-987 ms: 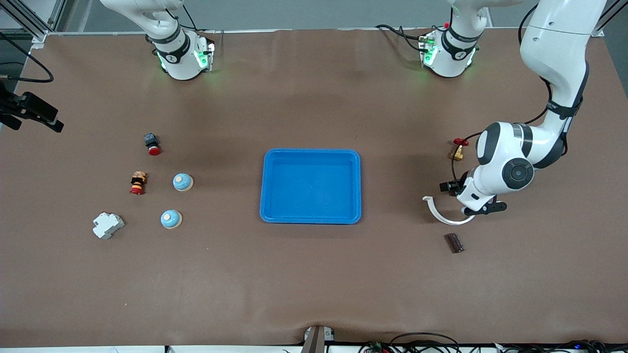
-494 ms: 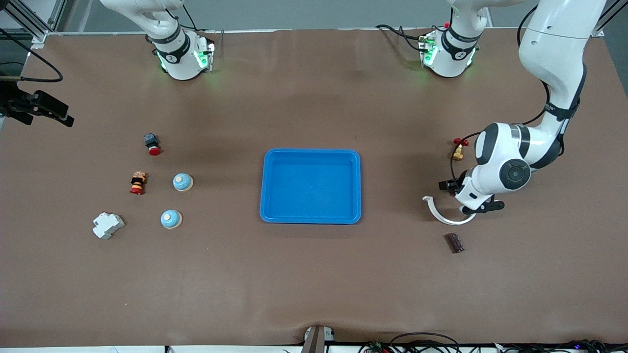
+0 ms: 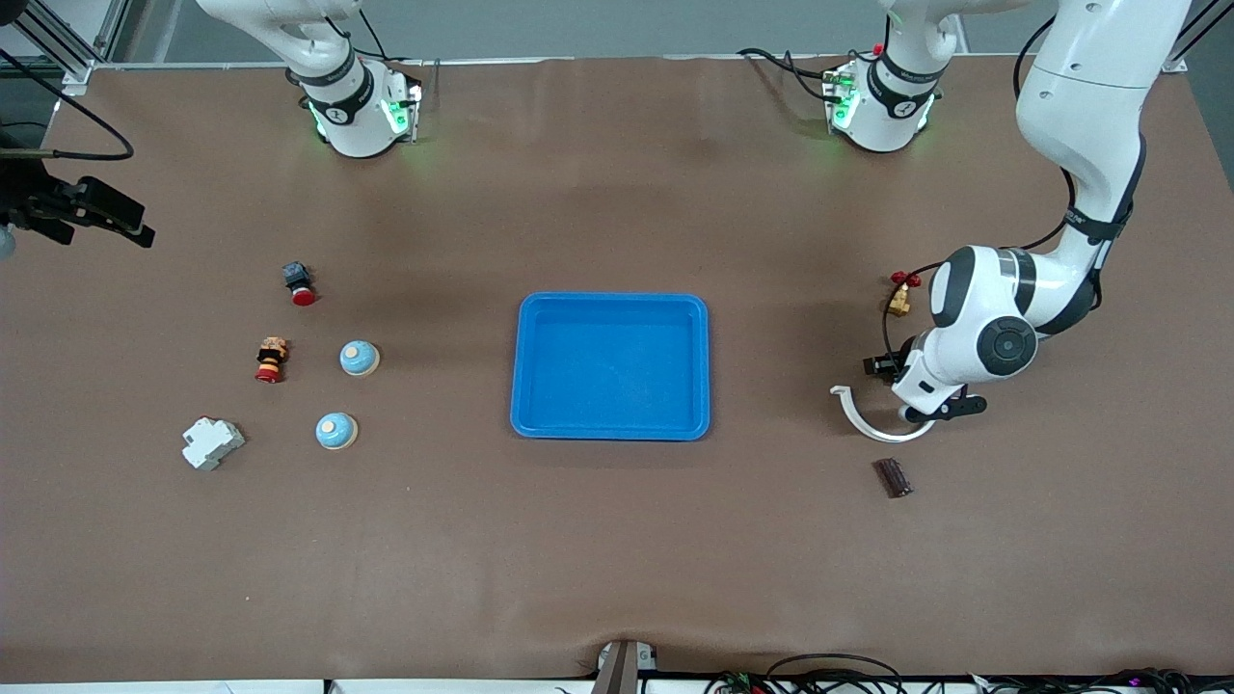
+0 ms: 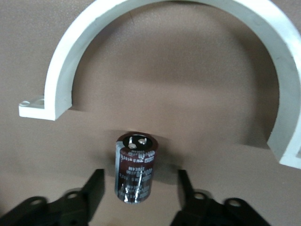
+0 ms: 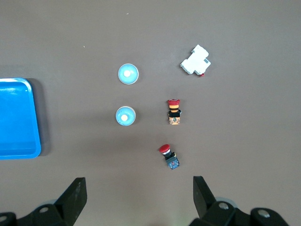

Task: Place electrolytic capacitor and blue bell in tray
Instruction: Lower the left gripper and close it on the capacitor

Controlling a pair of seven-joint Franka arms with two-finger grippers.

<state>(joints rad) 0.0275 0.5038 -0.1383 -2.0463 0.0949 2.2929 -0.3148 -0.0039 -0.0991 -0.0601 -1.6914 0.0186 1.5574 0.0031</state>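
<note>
Two arms are in view over a brown table. The left gripper (image 4: 137,188) is low over the table at the left arm's end, above a dark capacitor at the open side of a white curved bracket (image 3: 868,420). In the left wrist view its fingers (image 4: 94,186) stand apart, one on each side of the capacitor (image 4: 135,167), with clear space between each finger and the part. The capacitor lies on its side on the table, at the bracket's open side, not touching.

The blue tray (image 3: 611,424) sits at the middle of the table and holds nothing.

Two blue bells (image 3: 359,358) (image 3: 336,430) rest on the table toward the right arm's end, well apart from the tray (image 5: 19,153). Near them are a red-topped button switch (image 3: 300,282), a striped red and orange button (image 3: 271,360) and a white breaker block (image 3: 211,442).

The right gripper (image 5: 139,197) is high over the right arm's end of the table. Its fingers (image 5: 75,195) are spread wide and hold nothing; its wrist view looks down on both bells (image 5: 128,74) (image 5: 125,116).

A small brass fitting with a red handle (image 3: 900,294) lies beside the left arm's wrist.
</note>
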